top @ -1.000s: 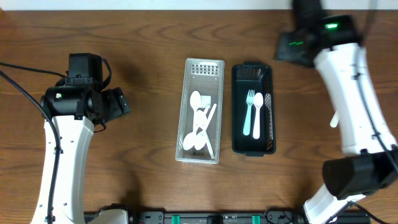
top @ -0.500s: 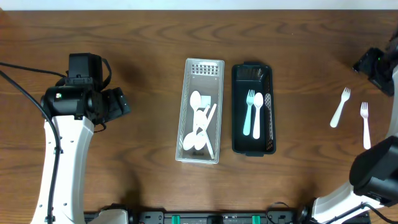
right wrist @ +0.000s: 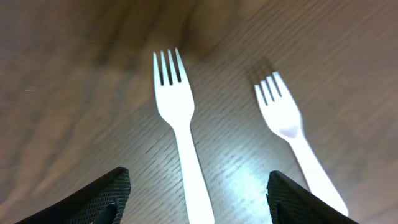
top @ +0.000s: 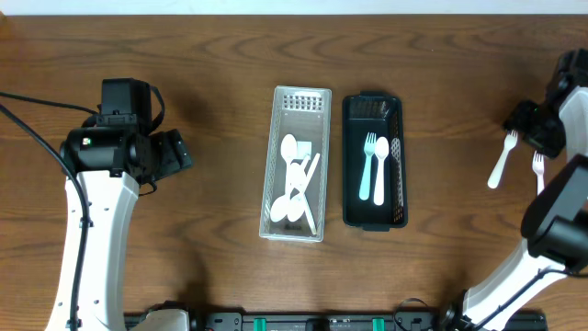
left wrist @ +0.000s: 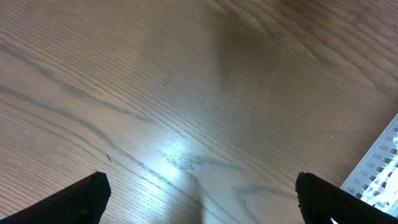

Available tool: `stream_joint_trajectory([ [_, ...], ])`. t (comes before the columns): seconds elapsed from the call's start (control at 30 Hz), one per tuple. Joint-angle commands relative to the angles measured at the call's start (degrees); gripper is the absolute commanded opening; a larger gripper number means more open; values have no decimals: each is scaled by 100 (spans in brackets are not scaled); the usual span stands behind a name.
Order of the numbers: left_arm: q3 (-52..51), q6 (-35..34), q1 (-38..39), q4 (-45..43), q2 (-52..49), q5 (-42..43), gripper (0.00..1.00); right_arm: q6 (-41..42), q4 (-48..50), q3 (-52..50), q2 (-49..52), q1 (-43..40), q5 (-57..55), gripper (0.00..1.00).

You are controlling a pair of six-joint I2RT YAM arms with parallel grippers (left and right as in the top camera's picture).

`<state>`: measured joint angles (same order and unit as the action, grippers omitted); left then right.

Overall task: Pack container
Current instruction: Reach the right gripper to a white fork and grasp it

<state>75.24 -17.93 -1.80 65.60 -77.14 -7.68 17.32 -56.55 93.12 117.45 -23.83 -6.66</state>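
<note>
Clear tray (top: 302,93): white spoons (top: 292,179). Black tray (top: 347,165): one fork (top: 367,168), one spoon (top: 380,175). Left fingers (left wrist: 81,196), right fingers (right wrist: 99,199): both spread apart, empty.

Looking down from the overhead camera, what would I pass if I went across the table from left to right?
left arm → clear tray → black tray → white fork → second white fork. The right arm overlaps the forks, so it is left out.
</note>
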Motion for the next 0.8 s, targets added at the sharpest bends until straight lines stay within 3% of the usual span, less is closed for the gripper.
stream_joint_trajectory([
  [0.0, -28, 74, 7, 13, -22, -46, 98, -240, 72, -50, 247, -22, 76, 73],
  [0.77, -28, 72, 9, 37, -22, -44, 98, -673, 686, -50, 1117, -120, 369, 73],
])
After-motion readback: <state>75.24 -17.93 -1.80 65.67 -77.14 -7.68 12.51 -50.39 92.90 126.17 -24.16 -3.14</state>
